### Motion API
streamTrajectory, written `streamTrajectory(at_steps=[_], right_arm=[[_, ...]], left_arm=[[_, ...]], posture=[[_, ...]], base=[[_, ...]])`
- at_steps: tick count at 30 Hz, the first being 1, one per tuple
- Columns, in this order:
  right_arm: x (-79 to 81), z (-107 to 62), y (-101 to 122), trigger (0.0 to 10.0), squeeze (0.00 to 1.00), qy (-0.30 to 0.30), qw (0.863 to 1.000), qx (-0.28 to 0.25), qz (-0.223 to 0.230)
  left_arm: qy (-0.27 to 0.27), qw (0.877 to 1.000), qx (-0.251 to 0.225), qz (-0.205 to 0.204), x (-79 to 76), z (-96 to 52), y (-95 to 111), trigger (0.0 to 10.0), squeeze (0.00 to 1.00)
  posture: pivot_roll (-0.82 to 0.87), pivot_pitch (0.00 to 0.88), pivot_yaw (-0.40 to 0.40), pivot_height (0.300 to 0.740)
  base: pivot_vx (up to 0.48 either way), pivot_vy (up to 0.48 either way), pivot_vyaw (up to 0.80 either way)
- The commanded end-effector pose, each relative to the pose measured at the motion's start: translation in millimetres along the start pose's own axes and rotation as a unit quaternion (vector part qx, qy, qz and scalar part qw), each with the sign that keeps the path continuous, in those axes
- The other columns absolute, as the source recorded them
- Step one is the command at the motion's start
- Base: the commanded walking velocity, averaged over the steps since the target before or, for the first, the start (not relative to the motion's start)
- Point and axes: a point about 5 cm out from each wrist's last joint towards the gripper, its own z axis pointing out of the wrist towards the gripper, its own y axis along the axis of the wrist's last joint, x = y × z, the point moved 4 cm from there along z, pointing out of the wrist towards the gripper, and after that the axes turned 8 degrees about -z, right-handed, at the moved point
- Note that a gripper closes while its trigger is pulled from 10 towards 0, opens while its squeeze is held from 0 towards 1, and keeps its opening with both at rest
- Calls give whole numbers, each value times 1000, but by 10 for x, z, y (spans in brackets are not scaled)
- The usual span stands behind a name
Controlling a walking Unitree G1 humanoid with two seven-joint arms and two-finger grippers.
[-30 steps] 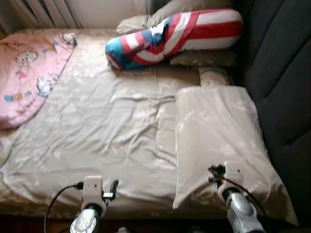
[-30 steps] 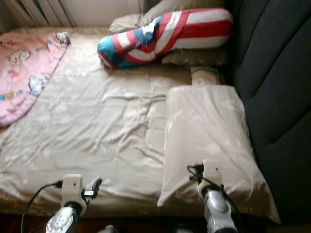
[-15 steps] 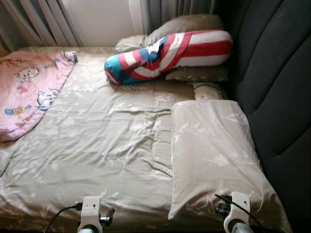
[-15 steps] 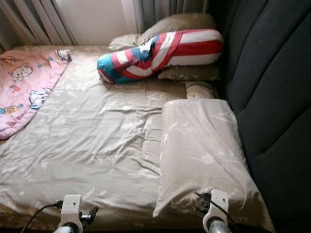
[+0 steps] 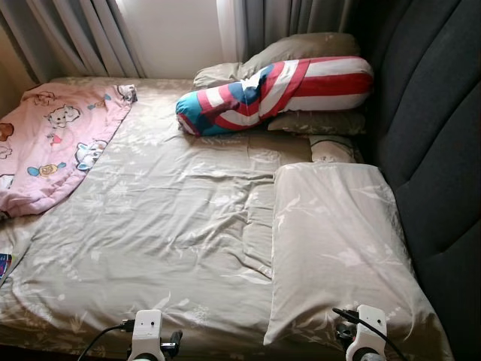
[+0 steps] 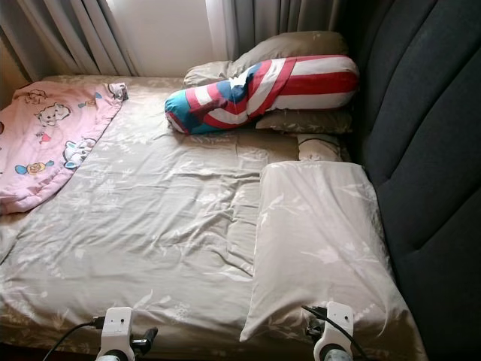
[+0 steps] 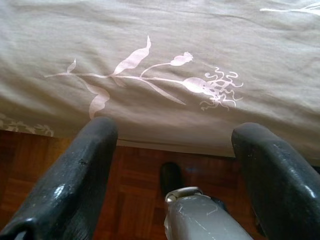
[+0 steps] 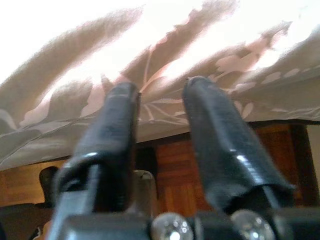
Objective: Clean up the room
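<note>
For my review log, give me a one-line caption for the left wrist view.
Left gripper, fingers apart, held at the edge of the beige floral bedsheet above the wooden floor.

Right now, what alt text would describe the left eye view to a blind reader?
A bed under a beige leaf-print cover, a matching pillow beside a dark padded headboard. A red, white and blue striped bolster lies near grey curtains, a pink cartoon blanket opposite.

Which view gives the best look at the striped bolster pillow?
The left eye view: the whole striped bolster pillow lies unobstructed at the bed's far end. The right eye view shows it equally whole. Both wrist views face the bed's near edge instead.
</note>
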Motion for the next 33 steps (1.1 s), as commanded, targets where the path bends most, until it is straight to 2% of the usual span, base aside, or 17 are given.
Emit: streamTrajectory(at_steps=[1,5,6,13,21,22,26,27,28,33], right_arm=[[-22,-15,-67,10000,1000,-4,1000,12,0],[-18,-18,-101,10000,1000,0,1000,22,-11],[0,-19,-115,10000,0,5,999,26,-18],[24,-24,-149,10000,0,12,999,34,-24],[42,-32,-192,10000,0,21,998,44,-30],[54,-31,-183,10000,1000,24,999,41,-27],[96,-24,-166,10000,1000,26,999,38,-26],[116,-22,-165,10000,855,27,998,39,-29],[137,-22,-168,10000,0,29,998,40,-33],[161,-25,-181,10000,0,32,998,42,-37]], left_arm=[[7,1000,14,6,38,-19,-72,10000,0],[14,1000,16,0,71,-16,-71,10000,0],[14,1000,16,-1,72,-13,-68,10000,0],[15,1000,27,-4,60,-27,-130,10000,0],[26,999,32,-13,120,-49,-175,10000,0],[27,999,31,-13,126,-49,-172,10000,0],[30,999,32,-15,149,-55,-178,10000,0],[31,999,33,-15,153,-57,-185,10000,0],[31,999,35,-15,159,-61,-193,10000,0],[32,999,36,-16,166,-63,-199,10000,0]], posture=[[-67,70,0,740],[-58,64,-7,740],[-56,66,-8,740],[-63,59,-8,740],[-42,60,-19,740],[-40,67,-19,740],[-44,72,-16,740],[-46,75,-14,740],[-45,79,-13,740],[-44,87,-12,740]], base=[[0,0,0],[0,0,0],[0,0,0],[0,0,0],[0,0,0],[0,0,0],[0,0,0],[0,0,0],[0,0,0],[0,0,0]])
